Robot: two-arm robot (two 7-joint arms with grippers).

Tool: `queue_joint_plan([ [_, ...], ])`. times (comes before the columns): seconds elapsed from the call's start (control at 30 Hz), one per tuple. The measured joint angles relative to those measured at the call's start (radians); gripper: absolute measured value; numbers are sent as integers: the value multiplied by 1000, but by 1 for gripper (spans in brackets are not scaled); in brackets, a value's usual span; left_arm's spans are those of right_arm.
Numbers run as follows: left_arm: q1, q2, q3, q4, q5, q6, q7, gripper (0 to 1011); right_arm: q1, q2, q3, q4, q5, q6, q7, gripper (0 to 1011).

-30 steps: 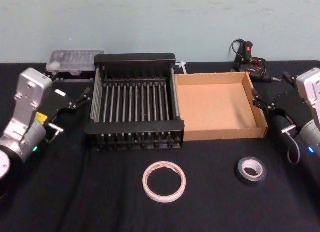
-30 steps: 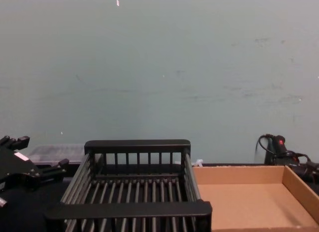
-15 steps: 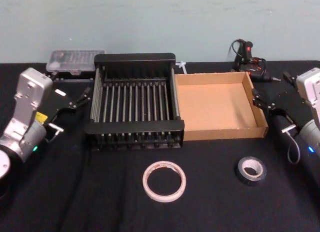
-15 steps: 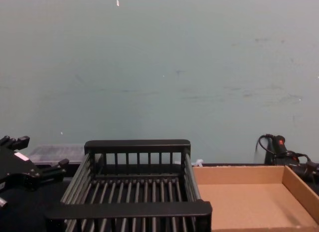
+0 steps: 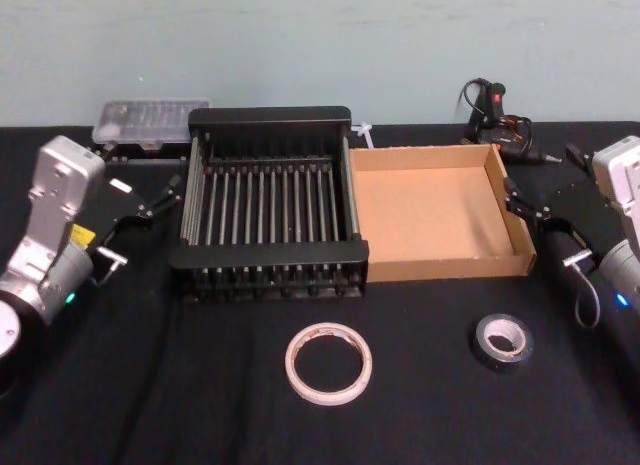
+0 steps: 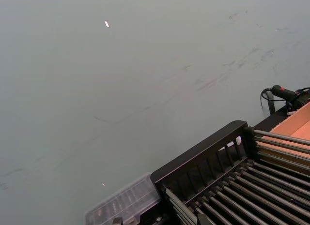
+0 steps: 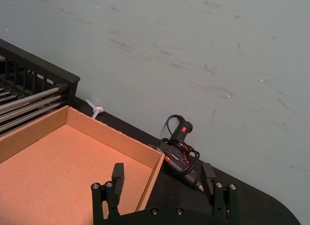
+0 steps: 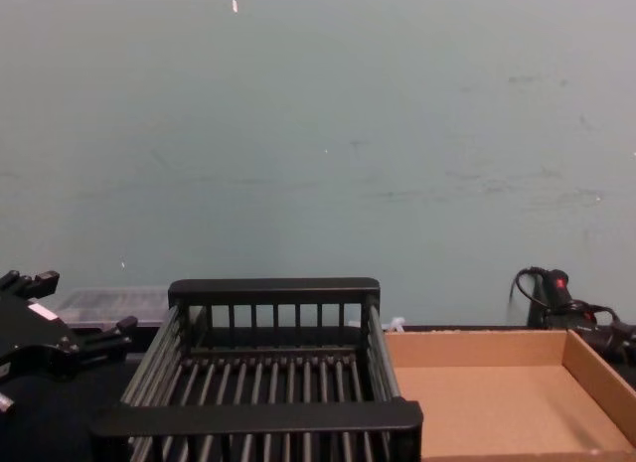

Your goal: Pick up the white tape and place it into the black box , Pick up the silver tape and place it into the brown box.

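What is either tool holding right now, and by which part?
Nothing. The left tool is open beside the black box, the right tool open by the brown box. The white tape and silver tape lie untouched on the table.

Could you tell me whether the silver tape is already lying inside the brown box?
No, in the head view the silver tape lies on the black table, in front of the brown box.

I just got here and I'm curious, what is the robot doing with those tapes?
Nothing is being held yet. The wide white tape ring and small grey-silver tape roll lie on the table. The black slatted crate and brown cardboard tray hold neither. The left gripper and right gripper wait beside them, jaws open.
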Motion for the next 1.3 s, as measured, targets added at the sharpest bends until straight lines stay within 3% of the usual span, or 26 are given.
queue_joint_plan([
  [0.13, 0, 0, 0, 0, 0, 0, 0, 1001, 0, 0, 0, 0, 0, 0, 0, 1002],
  [0.27, 0, 0, 0, 0, 0, 0, 0, 1001, -26, 13, 25, -45, 22, 23, 14, 1002],
  [0.87, 0, 0, 0, 0, 0, 0, 0, 1001, -265, 91, 157, -351, 136, 174, 36, 1002],
  [1.3, 0, 0, 0, 0, 0, 0, 0, 1001, -413, 122, 240, -471, 211, 220, 79, 1002],
])
